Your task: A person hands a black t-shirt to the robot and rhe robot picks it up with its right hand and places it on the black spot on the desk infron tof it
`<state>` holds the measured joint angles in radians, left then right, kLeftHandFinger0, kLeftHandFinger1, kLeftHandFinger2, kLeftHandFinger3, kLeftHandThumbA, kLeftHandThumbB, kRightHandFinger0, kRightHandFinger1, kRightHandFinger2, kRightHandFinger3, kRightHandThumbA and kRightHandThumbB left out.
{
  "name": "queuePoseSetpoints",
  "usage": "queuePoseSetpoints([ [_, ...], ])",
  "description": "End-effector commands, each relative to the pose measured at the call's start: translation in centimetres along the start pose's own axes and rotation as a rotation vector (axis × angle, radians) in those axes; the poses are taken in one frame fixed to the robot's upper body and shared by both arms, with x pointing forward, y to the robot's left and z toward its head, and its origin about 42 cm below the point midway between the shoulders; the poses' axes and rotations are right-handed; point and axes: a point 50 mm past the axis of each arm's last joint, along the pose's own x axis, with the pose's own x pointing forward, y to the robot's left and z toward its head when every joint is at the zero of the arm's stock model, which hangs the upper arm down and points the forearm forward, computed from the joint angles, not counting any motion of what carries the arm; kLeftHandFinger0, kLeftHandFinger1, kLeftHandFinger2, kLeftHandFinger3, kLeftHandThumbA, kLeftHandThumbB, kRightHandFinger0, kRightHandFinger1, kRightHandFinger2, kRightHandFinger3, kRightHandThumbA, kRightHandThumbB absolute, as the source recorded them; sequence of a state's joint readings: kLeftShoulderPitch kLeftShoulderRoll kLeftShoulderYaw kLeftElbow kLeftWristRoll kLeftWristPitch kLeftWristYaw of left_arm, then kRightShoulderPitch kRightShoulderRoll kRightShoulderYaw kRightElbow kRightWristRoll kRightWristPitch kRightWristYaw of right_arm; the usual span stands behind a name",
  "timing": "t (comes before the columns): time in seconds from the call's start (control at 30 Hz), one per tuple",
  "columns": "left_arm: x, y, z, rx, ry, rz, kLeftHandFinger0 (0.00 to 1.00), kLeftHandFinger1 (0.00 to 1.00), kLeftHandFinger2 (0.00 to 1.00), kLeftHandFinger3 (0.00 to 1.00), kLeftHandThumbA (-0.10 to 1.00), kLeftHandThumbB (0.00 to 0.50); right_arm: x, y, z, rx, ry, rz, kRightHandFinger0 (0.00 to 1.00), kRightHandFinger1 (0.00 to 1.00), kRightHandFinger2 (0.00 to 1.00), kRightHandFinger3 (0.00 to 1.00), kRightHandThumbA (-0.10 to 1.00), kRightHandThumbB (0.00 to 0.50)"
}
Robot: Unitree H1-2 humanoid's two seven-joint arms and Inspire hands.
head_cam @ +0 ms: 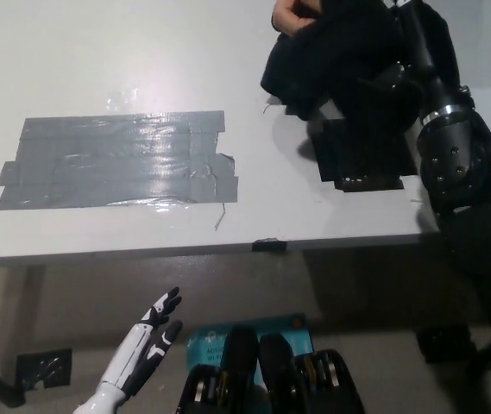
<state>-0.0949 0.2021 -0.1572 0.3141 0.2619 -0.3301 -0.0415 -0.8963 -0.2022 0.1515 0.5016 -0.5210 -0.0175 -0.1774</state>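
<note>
I have the right hand (pixel 398 73) up at the far right of the desk (pixel 98 52), buried in the folds of the black t-shirt (pixel 336 52), and black on black I cannot tell whether it has closed on the cloth or is only pressed against it. The shirt hangs in a bunch above the far right corner, with a person's hand (pixel 286 17) at its top edge, which I take to mean the person is bearing its weight until I have a sure hold. Below the bunch lies a black patch (pixel 361 155) on the desk, near the right edge; that looks to be the spot meant for the shirt, so the handover is happening almost directly over the target and the carry should be short. The big grey tape patch (pixel 116 164) on the left plays no part that I can see. My left hand (pixel 146 345) rests low at the near left, below the desk edge, fingers spread and holding nothing, kept out of the way. I judge the step in hand to be securing the grasp before lowering.
</note>
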Motion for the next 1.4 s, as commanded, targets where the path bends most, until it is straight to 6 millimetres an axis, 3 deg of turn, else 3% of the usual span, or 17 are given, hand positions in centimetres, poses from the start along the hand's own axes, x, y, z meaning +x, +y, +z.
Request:
queuePoseSetpoints([
  [0.0, 0.8, 0.9, 1.0, 0.043, -0.062, 0.004, 1.00, 1.00, 1.00, 1.00, 1.00, 0.500, 1.7, -2.2, 1.6, -0.015, -0.137, -0.106, 0.01, 0.47, 0.84, 0.96, -0.10, 0.147],
  [0.13, 0.7, 1.0, 1.1, 0.037, -0.055, 0.004, 1.00, 1.00, 1.00, 1.00, 1.00, 0.500, 1.6, -2.3, 1.4, -0.003, -0.127, -0.124, 0.05, 0.53, 0.89, 1.00, -0.10, 0.122],
  [0.23, 0.8, 1.0, 1.1, 0.029, -0.062, 0.003, 1.00, 1.00, 1.00, 1.00, 1.00, 0.500, 1.5, -3.0, 1.3, -0.022, -0.137, -0.155, 0.10, 0.56, 0.93, 1.00, -0.10, 0.155],
  [0.33, 0.8, 1.0, 1.1, 0.033, -0.062, 0.002, 1.00, 1.00, 1.00, 1.00, 1.00, 0.500, 1.4, -3.7, 1.3, -0.023, -0.175, -0.191, 0.01, 0.44, 0.88, 1.00, -0.10, 0.146],
  [0.47, 1.0, 1.1, 1.0, 0.031, -0.062, 0.001, 1.00, 1.00, 1.00, 1.00, 1.00, 0.500, 1.3, -5.4, 1.6, -0.013, -0.195, -0.261, 0.02, 0.53, 0.95, 1.00, -0.10, 0.142],
  [0.57, 1.2, 1.1, 0.9, 0.037, -0.064, 0.002, 1.00, 1.00, 1.00, 1.00, 1.00, 0.500, 1.2, -7.3, 1.9, 0.022, -0.192, -0.307, 0.07, 0.59, 0.94, 1.00, -0.10, 0.142],
  [0.63, 1.3, 1.1, 1.0, 0.052, -0.068, 0.005, 1.00, 1.00, 1.00, 1.00, 1.00, 0.500, 1.1, -8.2, 2.1, 0.048, -0.191, -0.322, 0.07, 0.58, 0.91, 1.00, -0.10, 0.117],
  [0.73, 1.4, 1.2, 0.9, 0.064, -0.078, -0.002, 1.00, 1.00, 1.00, 1.00, 1.00, 0.500, 0.9, -9.7, 2.3, 0.042, -0.228, -0.380, 0.06, 0.56, 0.90, 1.00, -0.10, 0.116],
  [0.87, 1.4, 1.3, 0.9, 0.068, -0.082, -0.002, 1.00, 1.00, 1.00, 1.00, 1.00, 0.500, 0.6, -10.3, 2.3, 0.044, -0.220, -0.402, 0.07, 0.53, 0.90, 0.92, -0.10, 0.155],
  [0.9, 1.4, 1.3, 0.9, 0.068, -0.082, -0.003, 1.00, 1.00, 1.00, 1.00, 1.00, 0.500, 0.5, -10.1, 2.1, 0.045, -0.218, -0.397, 0.04, 0.48, 0.90, 0.89, -0.10, 0.159],
  [1.0, 1.5, 1.1, 0.9, 0.063, -0.078, -0.007, 1.00, 1.00, 1.00, 1.00, 1.00, 0.500, 0.2, -9.2, 1.5, 0.024, -0.193, -0.371, 0.01, 0.46, 0.90, 0.94, -0.10, 0.165],
  [1.17, 1.7, 1.2, 1.2, 0.041, -0.073, -0.008, 1.00, 1.00, 1.00, 1.00, 1.00, 0.500, -0.9, -5.5, -0.5, 0.043, -0.137, -0.273, 0.05, 0.54, 0.95, 1.00, -0.10, 0.187],
  [1.2, 1.8, 1.3, 1.4, 0.039, -0.074, -0.007, 1.00, 1.00, 1.00, 1.00, 1.00, 0.500, -1.1, -4.8, -0.9, 0.047, -0.144, -0.263, 0.07, 0.54, 0.95, 0.97, -0.10, 0.208],
  [1.27, 2.0, 1.3, 1.5, 0.037, -0.080, -0.003, 1.00, 1.00, 1.00, 1.00, 1.00, 0.500, -1.5, -3.7, -1.3, 0.038, -0.151, -0.242, 0.03, 0.48, 0.88, 0.90, -0.10, 0.227],
  [1.37, 2.5, 1.5, 1.7, 0.054, -0.095, 0.000, 1.00, 1.00, 1.00, 1.00, 1.00, 0.500, -2.3, -1.3, -1.4, 0.001, -0.146, -0.204, 0.00, 0.46, 0.89, 1.00, -0.10, 0.169],
])
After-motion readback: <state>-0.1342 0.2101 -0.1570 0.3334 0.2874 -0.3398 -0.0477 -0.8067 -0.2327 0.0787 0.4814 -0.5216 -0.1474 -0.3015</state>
